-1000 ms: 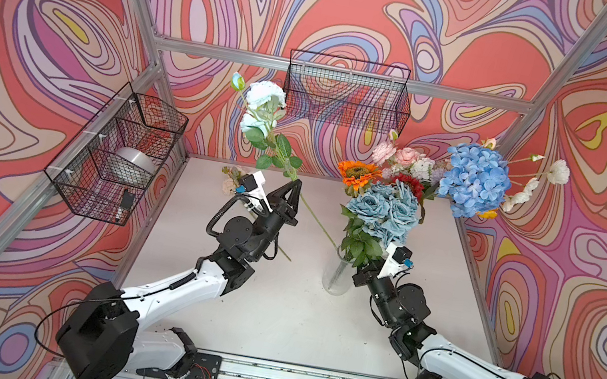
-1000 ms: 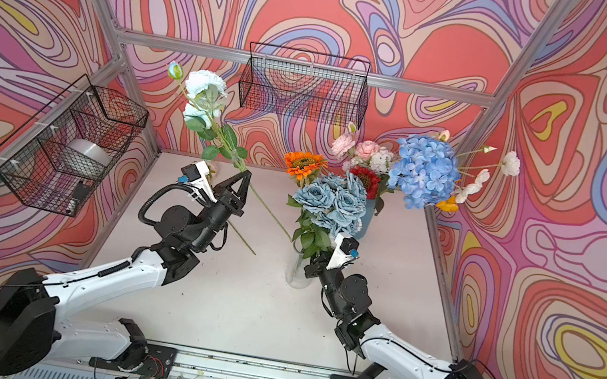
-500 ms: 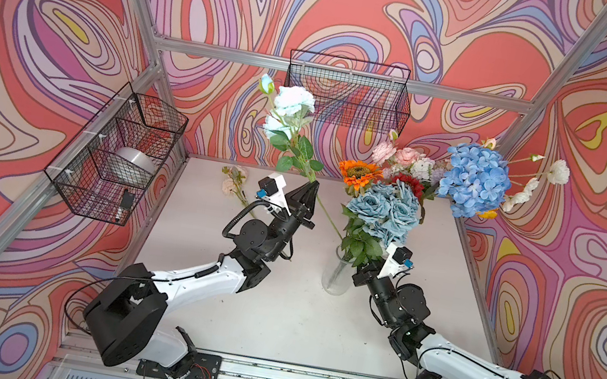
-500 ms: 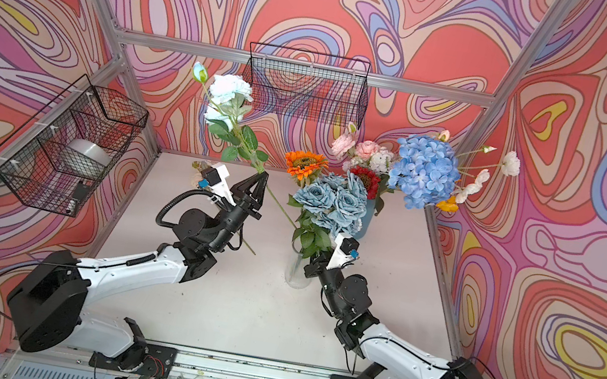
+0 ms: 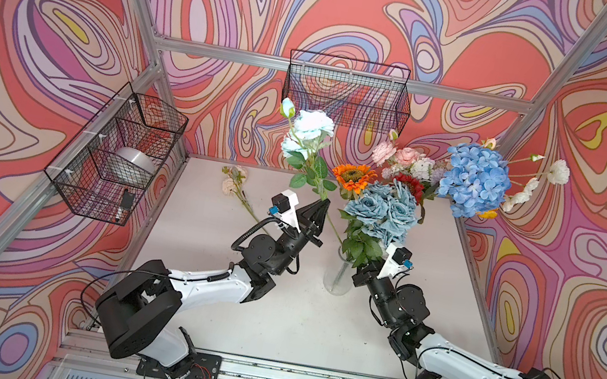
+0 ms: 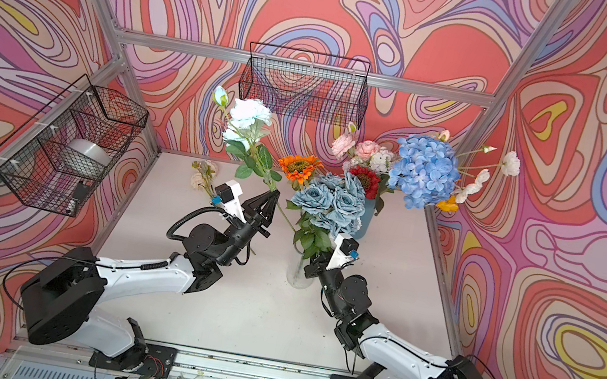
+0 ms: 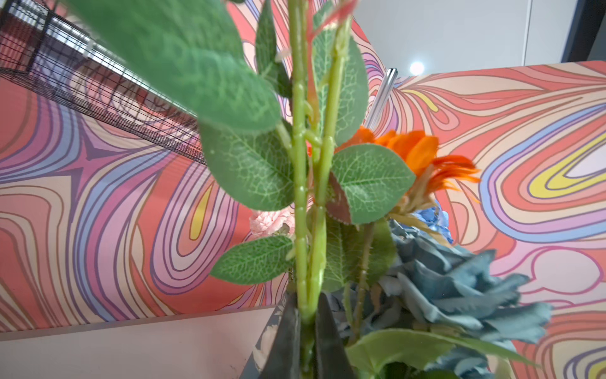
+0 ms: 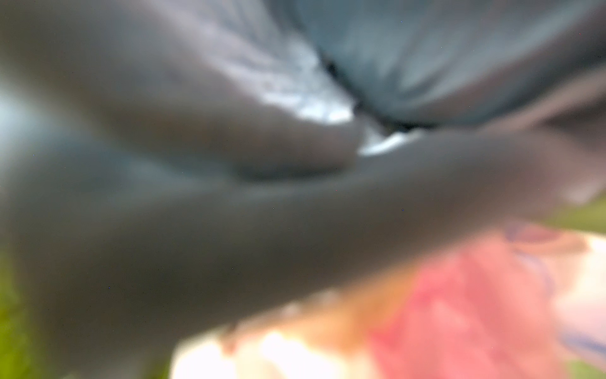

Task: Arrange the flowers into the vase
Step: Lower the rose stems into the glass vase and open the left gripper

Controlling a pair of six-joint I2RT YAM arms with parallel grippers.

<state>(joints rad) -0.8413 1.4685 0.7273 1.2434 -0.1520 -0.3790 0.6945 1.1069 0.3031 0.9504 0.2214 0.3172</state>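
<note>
My left gripper (image 5: 322, 203) is shut on the green stem (image 7: 300, 197) of a pale blue-white rose (image 5: 315, 125), held up and tilted. The stem's lower end points at the clear glass vase (image 5: 336, 278), which holds dusty-blue roses (image 5: 382, 213). My right gripper (image 5: 361, 270) sits at that vase's mouth under the rose leaves. Its fingers are hidden, and the right wrist view is a blur of petals. Behind, a blue vase (image 6: 365, 222) holds a blue hydrangea (image 5: 474, 178), an orange sunflower (image 5: 353, 174), a red one and pink peonies. A cream flower (image 5: 233, 182) lies on the table.
A wire basket (image 5: 118, 153) with a silver roll (image 5: 133, 164) hangs on the left wall. Another wire basket (image 5: 346, 92) hangs on the back wall above the flowers. Aluminium frame posts border the white table (image 5: 311, 327).
My left gripper has carried the pale rose to the right, toward the glass vase. The right arm and most of the flowers have stayed almost still, but the orange sunflower has shifted slightly left and down.
</note>
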